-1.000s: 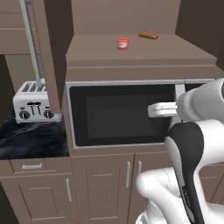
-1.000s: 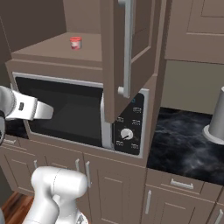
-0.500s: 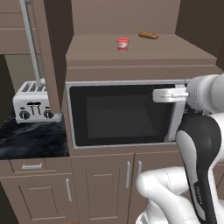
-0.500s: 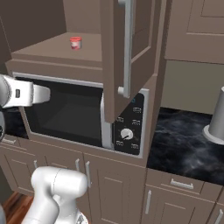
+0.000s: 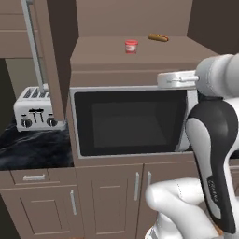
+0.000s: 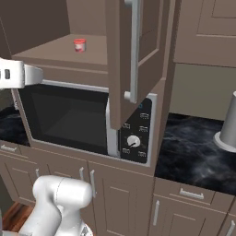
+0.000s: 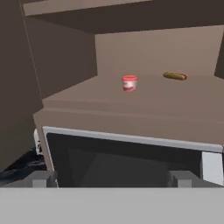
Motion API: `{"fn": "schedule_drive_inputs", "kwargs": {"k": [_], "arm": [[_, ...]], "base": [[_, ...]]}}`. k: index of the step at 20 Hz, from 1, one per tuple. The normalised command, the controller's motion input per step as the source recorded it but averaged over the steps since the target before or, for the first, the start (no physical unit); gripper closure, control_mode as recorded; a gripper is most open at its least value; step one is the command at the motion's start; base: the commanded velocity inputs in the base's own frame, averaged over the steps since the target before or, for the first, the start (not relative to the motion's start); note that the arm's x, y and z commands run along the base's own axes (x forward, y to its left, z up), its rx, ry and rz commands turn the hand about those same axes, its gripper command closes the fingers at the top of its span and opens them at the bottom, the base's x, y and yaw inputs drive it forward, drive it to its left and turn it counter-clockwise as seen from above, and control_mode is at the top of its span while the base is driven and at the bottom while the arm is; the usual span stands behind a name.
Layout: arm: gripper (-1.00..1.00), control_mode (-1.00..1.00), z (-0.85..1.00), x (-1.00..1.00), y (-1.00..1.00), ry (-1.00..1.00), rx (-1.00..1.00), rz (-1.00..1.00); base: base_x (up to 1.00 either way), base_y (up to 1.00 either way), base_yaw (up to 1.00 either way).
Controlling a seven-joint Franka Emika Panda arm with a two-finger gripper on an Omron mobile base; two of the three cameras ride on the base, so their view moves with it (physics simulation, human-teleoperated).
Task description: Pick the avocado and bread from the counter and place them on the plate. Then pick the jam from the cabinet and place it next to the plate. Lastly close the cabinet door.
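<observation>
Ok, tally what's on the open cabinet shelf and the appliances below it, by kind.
Jam jars: 1, the jam, whitish with a red top.
Elongated orange-brown items: 1, the brown item behind the jam.
Microwaves: 1, the microwave.
Toasters: 1, the toaster on the counter.
Total: 4.

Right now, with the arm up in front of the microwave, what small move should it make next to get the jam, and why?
Probably raise and push the gripper forward into the open cabinet toward the jam. In the hand view the jam stands on the shelf above and beyond the fingertips, which sit wide apart at the level of the microwave top, with nothing between them.
</observation>
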Motion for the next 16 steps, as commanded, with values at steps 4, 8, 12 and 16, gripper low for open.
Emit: {"fn": "schedule_drive_inputs", "kwargs": {"k": [4,8,12,16], "arm": [[-1.00,-1.00,0.37,0.20,0.05,0.00,-0.01,-0.03],[-1.00,-1.00,0.15,0.37,-0.01,0.01,-0.02,0.00],[-1.00,-1.00,0.00,0.48,-0.03,0.07,-0.02,0.00],[-1.00,-1.00,0.00,0.42,-0.05,0.05,-0.01,0.00]], "base": [[0.00,0.00,0.00],[0.00,0.00,0.00],[0.00,0.00,0.00],[0.00,0.00,0.00]]}}
